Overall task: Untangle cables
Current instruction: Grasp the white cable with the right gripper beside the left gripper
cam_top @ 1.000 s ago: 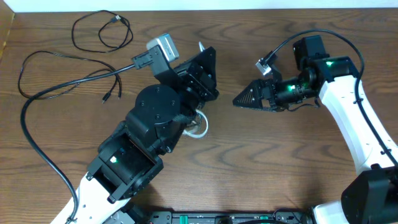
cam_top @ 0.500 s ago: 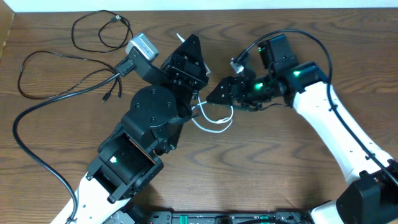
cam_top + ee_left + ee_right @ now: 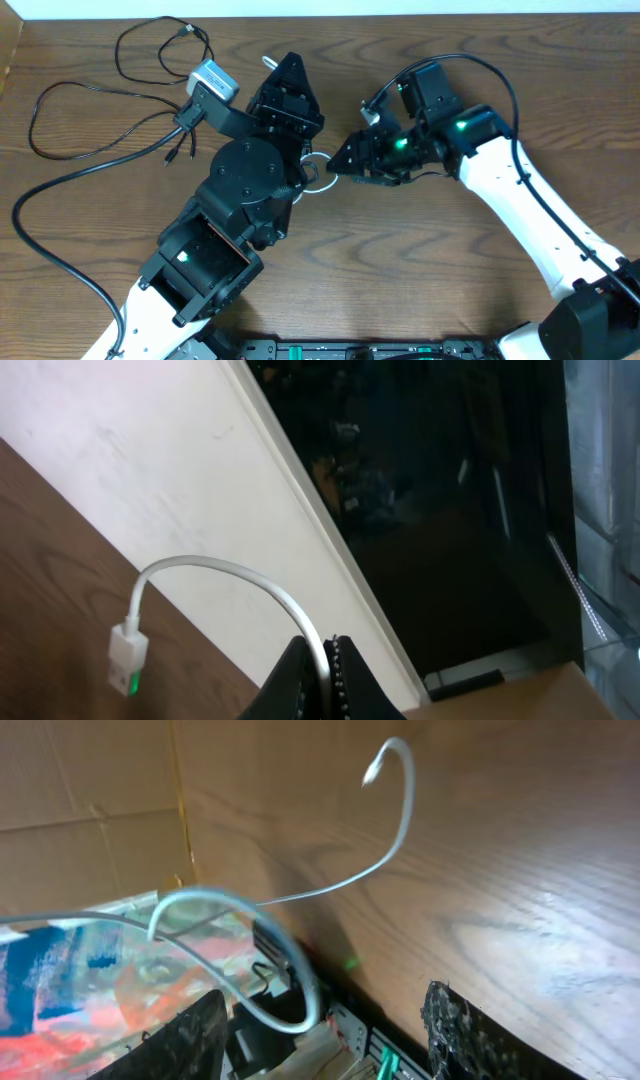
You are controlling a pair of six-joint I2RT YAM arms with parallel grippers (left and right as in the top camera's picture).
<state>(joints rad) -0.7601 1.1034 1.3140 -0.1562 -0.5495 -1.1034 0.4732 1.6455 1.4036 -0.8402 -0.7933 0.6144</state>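
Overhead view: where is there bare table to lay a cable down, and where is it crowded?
Bare wood: the table's near middle between the left arm and right arm, and the far right corner behind that arm. Crowded: the far left, where black cables sprawl, and the centre, where the left gripper and right gripper are at the white cable.

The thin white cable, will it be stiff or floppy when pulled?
Probably floppy yet springy: the thin white cable holds a smooth arc in the air. Likely light: its small white plug hangs without straightening that arc.
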